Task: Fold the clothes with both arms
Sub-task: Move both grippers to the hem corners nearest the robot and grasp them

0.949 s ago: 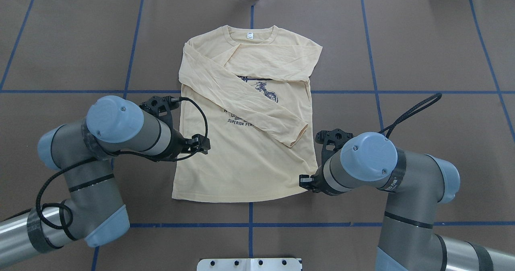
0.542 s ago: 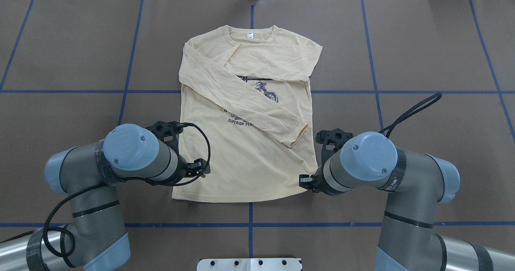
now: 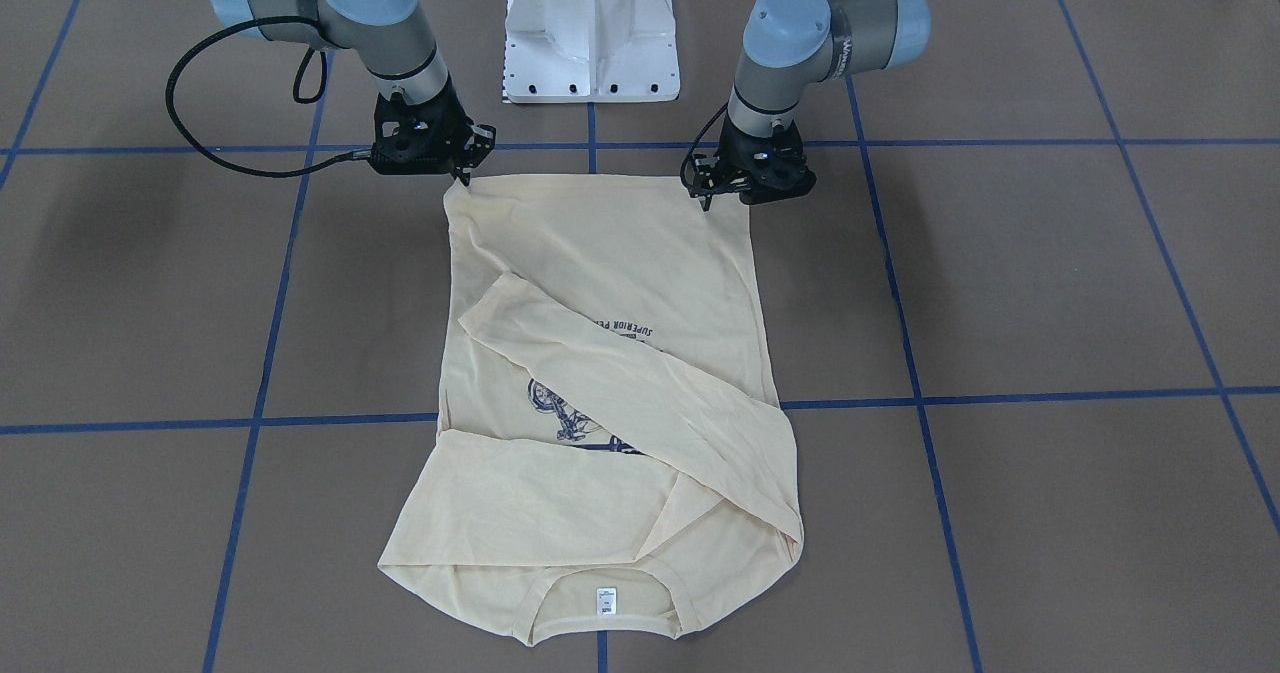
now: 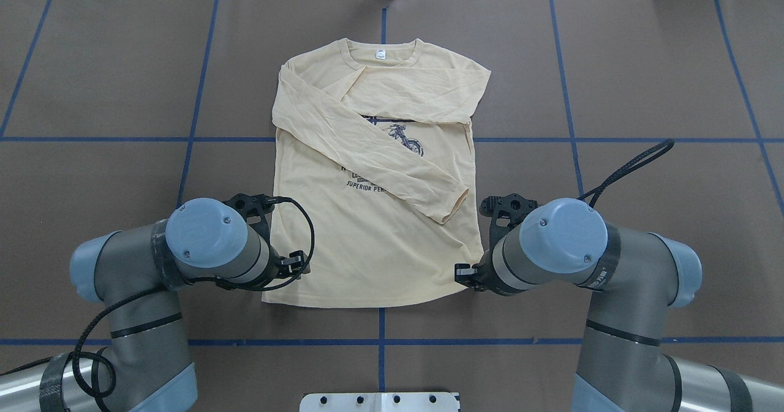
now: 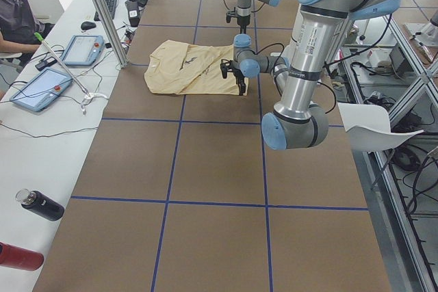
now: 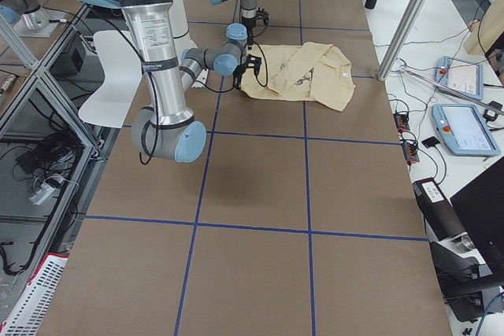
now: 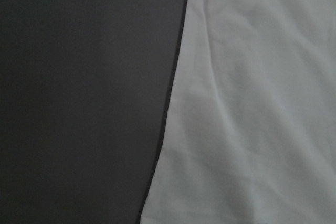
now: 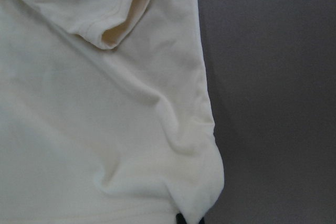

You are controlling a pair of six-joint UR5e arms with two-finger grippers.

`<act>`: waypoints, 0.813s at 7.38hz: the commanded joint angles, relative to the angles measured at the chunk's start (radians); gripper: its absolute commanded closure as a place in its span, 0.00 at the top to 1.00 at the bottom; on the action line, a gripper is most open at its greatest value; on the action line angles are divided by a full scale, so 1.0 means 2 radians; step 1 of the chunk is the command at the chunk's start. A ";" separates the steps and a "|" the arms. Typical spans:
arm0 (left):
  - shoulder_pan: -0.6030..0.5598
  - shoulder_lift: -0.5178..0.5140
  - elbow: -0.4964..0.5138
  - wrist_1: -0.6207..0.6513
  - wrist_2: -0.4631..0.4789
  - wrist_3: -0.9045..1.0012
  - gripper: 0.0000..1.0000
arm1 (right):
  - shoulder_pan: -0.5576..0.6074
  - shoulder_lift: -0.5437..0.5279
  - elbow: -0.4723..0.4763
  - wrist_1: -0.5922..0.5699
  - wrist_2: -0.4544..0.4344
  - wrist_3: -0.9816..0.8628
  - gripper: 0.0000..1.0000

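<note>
Both hem corners covered now: left tool (image 4: 298,264) just slid back to its corner, grip unclear; right tool (image 3: 462,179) stays pinched on the T-shirt (image 4: 373,247), flat between them. Lift likely next.

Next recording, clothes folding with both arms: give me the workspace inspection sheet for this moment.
Surface: brown table with blue grid lines, flat.
Job's things: cream T-shirt lies flat, print up, both sleeves folded across the chest, collar away from the robot.
Clutter: nothing seen on the table.
Grippers: right gripper pinches one hem corner; left gripper sits at the other, open or shut unclear.
Cables: right wrist cable arches clear of the shirt; left wrist cable loops over the shirt's edge.
Surroundings: side bench with a pendant, a black bottle, a seated person.
</note>
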 commanded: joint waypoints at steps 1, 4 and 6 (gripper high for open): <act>0.007 0.004 0.000 0.001 -0.001 0.000 0.77 | 0.010 -0.001 0.007 0.000 0.013 0.000 0.00; 0.011 0.003 -0.001 0.002 -0.001 0.001 0.50 | 0.013 -0.001 0.007 0.000 0.013 0.000 0.00; 0.012 0.003 -0.002 0.003 -0.001 0.001 0.14 | 0.016 -0.001 0.007 -0.001 0.014 0.000 0.00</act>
